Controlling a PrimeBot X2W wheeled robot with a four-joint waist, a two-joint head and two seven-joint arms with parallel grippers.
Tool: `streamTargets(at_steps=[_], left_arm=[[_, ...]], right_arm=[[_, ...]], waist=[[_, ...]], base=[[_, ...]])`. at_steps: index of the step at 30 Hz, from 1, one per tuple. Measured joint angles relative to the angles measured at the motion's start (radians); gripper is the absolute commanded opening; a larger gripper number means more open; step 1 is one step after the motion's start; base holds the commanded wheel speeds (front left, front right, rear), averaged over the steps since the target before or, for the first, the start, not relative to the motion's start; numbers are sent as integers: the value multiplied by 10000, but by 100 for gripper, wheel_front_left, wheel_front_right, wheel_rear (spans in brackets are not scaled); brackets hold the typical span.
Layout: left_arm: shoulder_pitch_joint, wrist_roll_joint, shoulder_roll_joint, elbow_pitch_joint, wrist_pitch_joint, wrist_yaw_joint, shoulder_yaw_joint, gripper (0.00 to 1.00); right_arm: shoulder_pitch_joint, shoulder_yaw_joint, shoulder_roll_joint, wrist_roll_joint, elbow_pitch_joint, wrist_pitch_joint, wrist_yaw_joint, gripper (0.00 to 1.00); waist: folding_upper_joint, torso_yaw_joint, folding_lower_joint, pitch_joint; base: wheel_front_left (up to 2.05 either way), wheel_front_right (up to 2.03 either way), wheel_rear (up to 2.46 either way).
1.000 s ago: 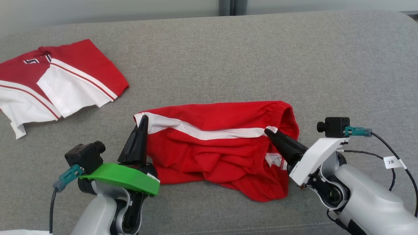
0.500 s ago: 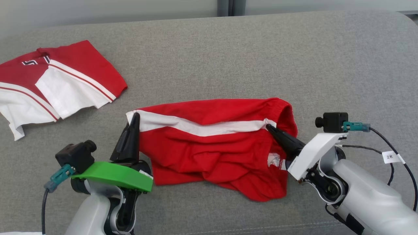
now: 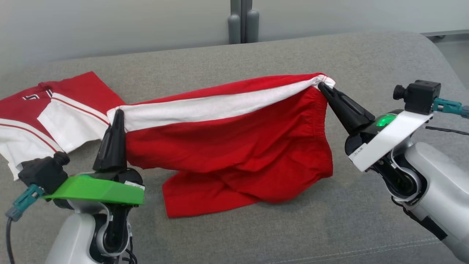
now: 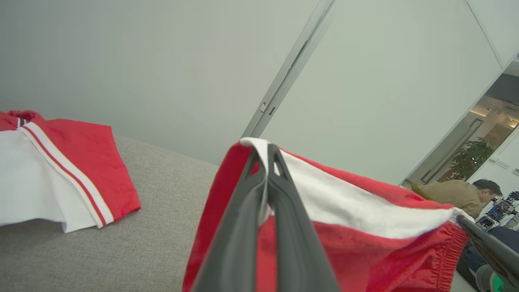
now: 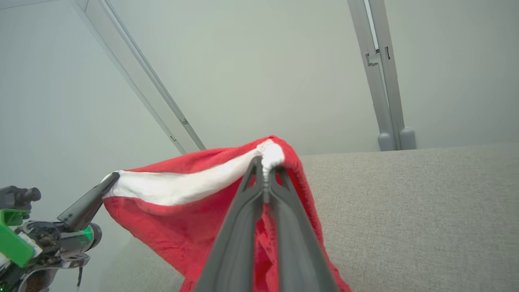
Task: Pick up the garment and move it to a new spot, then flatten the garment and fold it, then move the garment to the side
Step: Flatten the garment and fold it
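Shorts are up, operator: in your head view the red shorts (image 3: 234, 154) hang stretched between both claws, with only their lower folds draped on the grey cushion (image 3: 366, 58) around its middle, toward the near edge. Your left gripper (image 3: 118, 114) is clenched on the white stripe (image 3: 205, 108) at the shorts' left end. Your right gripper (image 3: 323, 86) is pinched tight on the waistband corner at the other end, and the top edge slopes up that view from left to right. A red-and-white jersey (image 3: 69, 113) lies flat at the cushion's left edge, just behind your left claw. Over to your left wrist view: the left gripper (image 4: 266, 148) has both dark fingers pressed together with white cloth nipped between their tips, and the red shorts (image 4: 365, 251) fall away on either side. The right gripper (image 4: 482, 243) comes in at the lower right corner, gripping the far end. The jersey (image 4: 61, 174) rests on the cushion (image 4: 162, 211) off to the left, and a person (image 4: 458, 196) in a tan top sits in the room beyond, near a plant (image 4: 472, 156). Now your right wrist view: the right gripper (image 5: 266, 162) is closed on a bunched white knot of the stripe, the shorts (image 5: 182, 227) sag beneath it, and the stripe runs away to the left gripper (image 5: 111, 179), which grasps its other end.
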Motion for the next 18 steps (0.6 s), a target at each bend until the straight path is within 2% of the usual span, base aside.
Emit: streamTargets(at_steps=[6, 10, 13, 16, 18], left_arm=[[276, -184, 127, -1218, -88, -151, 435, 0], [377, -226, 251, -2681, -157, -211, 825, 0], [334, -77, 677, -3693, -105, -207, 851, 0], [199, -84, 865, -3513, 587, -42, 604, 0], [54, -132, 915, -2984, 1103, 100, 364, 0]], right_arm=[[150, -198, -671, -123, -1281, -109, 0, 0], [401, -978, -1062, 132, -2428, -268, 0, 0], [406, -1708, -1465, 454, -3465, -286, 0, 0], [403, -1741, -1718, 502, -3329, -288, 10, 0], [360, -1421, -1758, 642, -2940, 144, 10, 0]], waist=[[0, -254, 0, -488], [0, -438, 0, -790], [0, -586, 0, -993], [0, -604, 0, -1001], [0, -583, 0, -926]], base=[[0, 0, 0], [0, 0, 0], [0, 0, 0], [0, 0, 0], [0, 0, 0]])
